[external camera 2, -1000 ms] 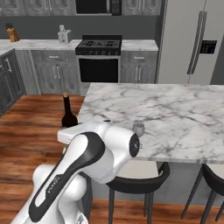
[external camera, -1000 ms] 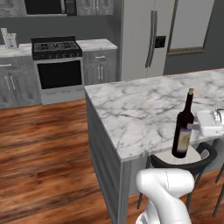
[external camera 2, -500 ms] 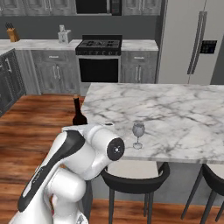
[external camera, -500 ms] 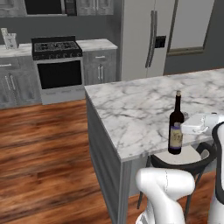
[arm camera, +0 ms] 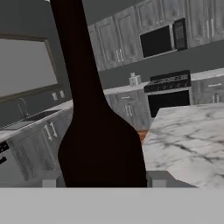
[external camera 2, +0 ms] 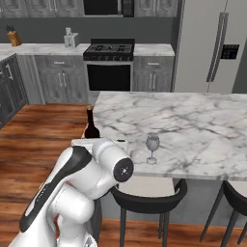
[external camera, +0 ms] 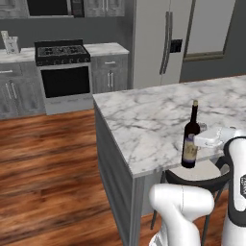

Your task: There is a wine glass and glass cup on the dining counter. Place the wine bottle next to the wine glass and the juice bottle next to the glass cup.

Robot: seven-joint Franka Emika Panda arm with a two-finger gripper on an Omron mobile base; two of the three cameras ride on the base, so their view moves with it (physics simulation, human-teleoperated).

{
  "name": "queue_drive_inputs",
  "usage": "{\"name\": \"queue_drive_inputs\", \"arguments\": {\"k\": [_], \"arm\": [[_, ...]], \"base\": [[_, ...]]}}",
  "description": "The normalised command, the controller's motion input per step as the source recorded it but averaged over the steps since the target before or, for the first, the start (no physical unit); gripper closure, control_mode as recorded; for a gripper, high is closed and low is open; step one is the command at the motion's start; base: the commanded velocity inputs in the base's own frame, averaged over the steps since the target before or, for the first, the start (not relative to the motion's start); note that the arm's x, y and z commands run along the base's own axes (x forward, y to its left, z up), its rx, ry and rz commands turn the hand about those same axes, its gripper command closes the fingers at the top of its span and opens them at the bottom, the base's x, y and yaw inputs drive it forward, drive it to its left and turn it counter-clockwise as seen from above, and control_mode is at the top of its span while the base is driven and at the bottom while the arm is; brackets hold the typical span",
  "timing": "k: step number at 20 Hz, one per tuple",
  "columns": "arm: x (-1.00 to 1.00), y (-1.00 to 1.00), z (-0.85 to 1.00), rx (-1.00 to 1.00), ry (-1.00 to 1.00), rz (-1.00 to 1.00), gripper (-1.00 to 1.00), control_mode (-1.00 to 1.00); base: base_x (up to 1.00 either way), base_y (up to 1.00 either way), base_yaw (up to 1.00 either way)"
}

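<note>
Upright in the robot's grasp, the wine bottle [external camera: 190, 139] hangs at the near edge of the marble dining counter [external camera: 158, 115], carried vertical — presumably so it can be set straight down on its base. The gripper [external camera: 207, 139] reaches in from the side at about the bottle's shoulder, its white hand level with the label's top in the left base view. Seen from the hand camera, the dark body of the bottle sits squarely between the two fingertips [arm camera: 49, 182], which stand on either side of it; the fingers appear closed against the glass, spread only as wide as the bottle itself. From the right base view the bottle's neck and shoulder rise just behind the arm's white wrist, at the counter's left corner. The wine glass [external camera 2: 152, 147] stands alone near the counter's front edge, some way along from the bottle — the spot beside it is where the bottle is meant to go. Judging by that gap, the carry is well under way but the placing is not yet done.
</note>
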Motion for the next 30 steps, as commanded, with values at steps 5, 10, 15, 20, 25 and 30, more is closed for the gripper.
{"name": "queue_drive_inputs", "arguments": {"k": [5,10,15,20,25,30], "arm": [[0.61,-0.3,-0.15,0.0,0.0,-0.05,1.0,-1.0],[0.57,-0.18,-0.29,0.0,0.0,-0.04,1.0,-1.0],[0.51,-0.14,-0.44,-0.01,0.0,0.0,1.0,-1.0],[0.47,-0.16,-0.45,-0.04,-0.04,0.0,1.0,-1.0],[0.37,-0.16,-0.34,-0.06,-0.03,0.0,1.0,-1.0],[0.21,-0.09,-0.22,-0.05,-0.04,0.0,1.0,-1.0]], "base": [[0.0,0.0,0.0],[0.0,0.0,0.0],[0.0,0.0,0.0],[0.0,0.0,0.0],[0.0,0.0,0.0],[0.0,0.0,0.0]]}}
